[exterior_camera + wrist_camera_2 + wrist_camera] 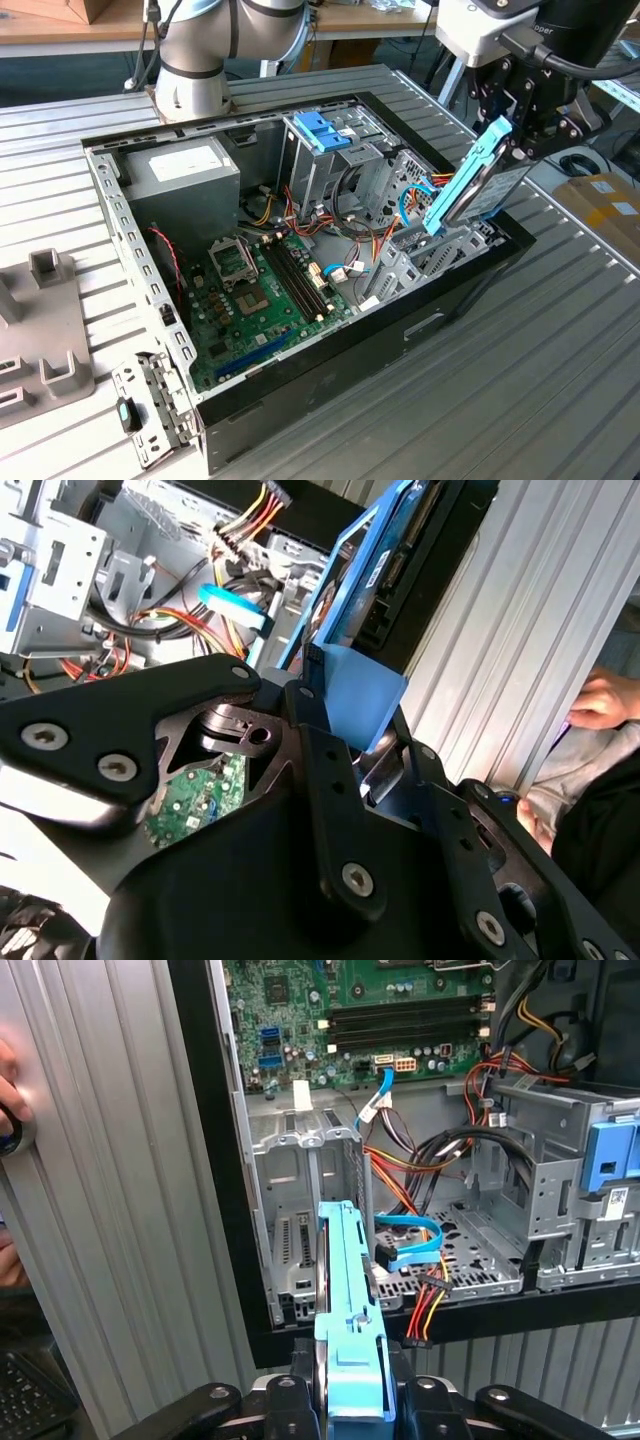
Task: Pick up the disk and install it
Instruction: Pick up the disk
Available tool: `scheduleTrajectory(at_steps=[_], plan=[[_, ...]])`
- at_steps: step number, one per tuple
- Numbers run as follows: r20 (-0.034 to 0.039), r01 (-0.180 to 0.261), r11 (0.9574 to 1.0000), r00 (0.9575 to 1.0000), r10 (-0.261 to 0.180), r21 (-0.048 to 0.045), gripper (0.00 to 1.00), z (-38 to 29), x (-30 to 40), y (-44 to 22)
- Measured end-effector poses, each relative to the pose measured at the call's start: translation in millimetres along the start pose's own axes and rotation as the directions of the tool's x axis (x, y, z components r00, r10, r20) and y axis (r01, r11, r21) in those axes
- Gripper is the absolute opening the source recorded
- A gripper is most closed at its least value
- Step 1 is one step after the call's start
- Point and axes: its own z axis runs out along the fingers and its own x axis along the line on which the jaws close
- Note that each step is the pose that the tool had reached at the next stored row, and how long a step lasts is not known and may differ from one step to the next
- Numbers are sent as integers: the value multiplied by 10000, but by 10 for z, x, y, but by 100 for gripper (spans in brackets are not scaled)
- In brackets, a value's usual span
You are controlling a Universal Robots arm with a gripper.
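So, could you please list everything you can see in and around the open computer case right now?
flat silver-metal disk: one, blue plastic frame, held tilted over the case's end at the exterior view's right
open black computer case: one, black, on the table
green motherboard: one, green, case floor
grey box with white label: one, grey, case's far corner
metal drive cage: one, silver, blue latch on top
loose wires: several, red, orange, yellow, inside the case
flat cable: one, blue, among the wires
ribbed metal table: one, grey, under everything
robot arm: one, silver-grey, beyond the case
gripper: one, black, shut on the disk
person's hands: two, at the table's edge
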Motion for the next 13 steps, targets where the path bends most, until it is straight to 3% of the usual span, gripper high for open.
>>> scheduleTrajectory(at_steps=[2,13], plan=[[-5,-3,10000,10000,3,-61,37,1,0,0],[-71,-31,9975,10000,26,-710,37,7,1,2]])
